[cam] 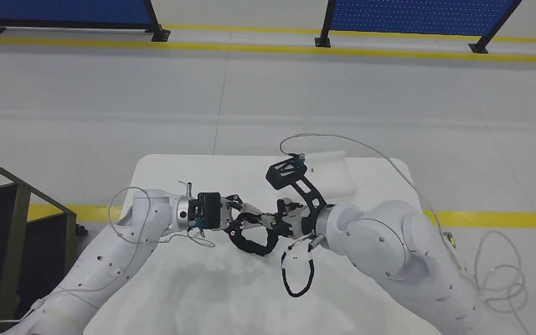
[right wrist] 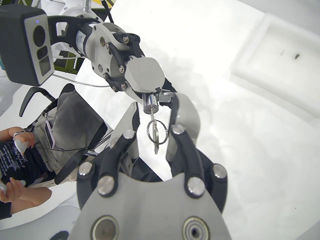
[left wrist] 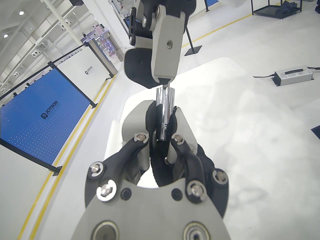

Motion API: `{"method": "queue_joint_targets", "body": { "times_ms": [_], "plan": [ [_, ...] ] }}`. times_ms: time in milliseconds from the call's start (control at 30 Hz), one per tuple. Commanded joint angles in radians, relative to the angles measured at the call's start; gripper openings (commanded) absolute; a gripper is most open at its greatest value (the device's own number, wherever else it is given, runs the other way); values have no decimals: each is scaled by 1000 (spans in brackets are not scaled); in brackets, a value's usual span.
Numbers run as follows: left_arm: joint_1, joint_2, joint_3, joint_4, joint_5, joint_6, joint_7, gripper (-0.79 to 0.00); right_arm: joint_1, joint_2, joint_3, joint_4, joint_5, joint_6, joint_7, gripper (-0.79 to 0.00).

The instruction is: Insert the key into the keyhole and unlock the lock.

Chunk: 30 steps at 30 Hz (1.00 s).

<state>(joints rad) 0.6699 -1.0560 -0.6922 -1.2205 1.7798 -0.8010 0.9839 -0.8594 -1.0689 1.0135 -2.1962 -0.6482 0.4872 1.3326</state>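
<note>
Lock: a small chrome cylinder (left wrist: 162, 101), stiff, probably light and slippery. The left tool (left wrist: 163, 123) is clamped across its body, and the keyhole (right wrist: 150, 109) end juts past the fingertips.
Key: thin flat metal (right wrist: 155, 138), its blade in the keyhole. Its head and ring (right wrist: 148, 129) hang between the right tool's fingers.
Right tool (right wrist: 157, 102): its fingers stand apart, either side of the key.
Hold: pinch the key's flat head, not the loose ring.
Tray: shallow white foam (right wrist: 250, 51), well beyond the right tool on the tabletop (right wrist: 250, 151). Two small dark marks inside are too small to identify.
</note>
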Motion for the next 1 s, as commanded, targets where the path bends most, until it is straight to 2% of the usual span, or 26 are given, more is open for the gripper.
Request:
{"method": "queue_joint_targets", "body": {
  "times_ms": [0, 167, 233, 433, 500, 533, 633, 733, 833, 967],
  "plan": [
    [0, -1, -1, 4, -8, -10, 2, -785, 2, 1, 15, -6, 13, -15, 2, 0],
    [-3, 2, -8, 17, -29, -57, -22, -785, -5, 9, 61, 6, 72, -162, -3, 0],
    [-4, 5, -11, 15, -48, -82, -47, -785, -8, 16, 74, 19, 48, -231, 20, 0],
    [-11, 24, -11, -22, -142, -201, -166, -785, -27, 33, 81, 46, 53, -492, 75, 0],
    [-13, 33, 1, -30, -173, -211, -176, -785, -36, 39, 82, 57, 60, -597, 86, 0],
    [-18, 38, 12, -31, -182, -211, -176, -785, -37, 43, 78, 53, 51, -673, 96, 0],
    [-38, 56, 85, -34, -246, -211, -176, -785, -62, 52, 79, 60, 49, -804, 94, 0],
    [-77, 74, 169, -22, -310, -211, -176, -785, -88, 61, 99, 63, 79, -897, 73, 0],
    [-123, 90, 238, -6, -386, -211, -180, -785, -116, 74, 144, 56, 104, -962, 13, 0],
    [-188, 110, 313, 1, -467, -211, -198, -785, -120, 75, 151, 57, 108, -972, 3, 0]
  ]
}}
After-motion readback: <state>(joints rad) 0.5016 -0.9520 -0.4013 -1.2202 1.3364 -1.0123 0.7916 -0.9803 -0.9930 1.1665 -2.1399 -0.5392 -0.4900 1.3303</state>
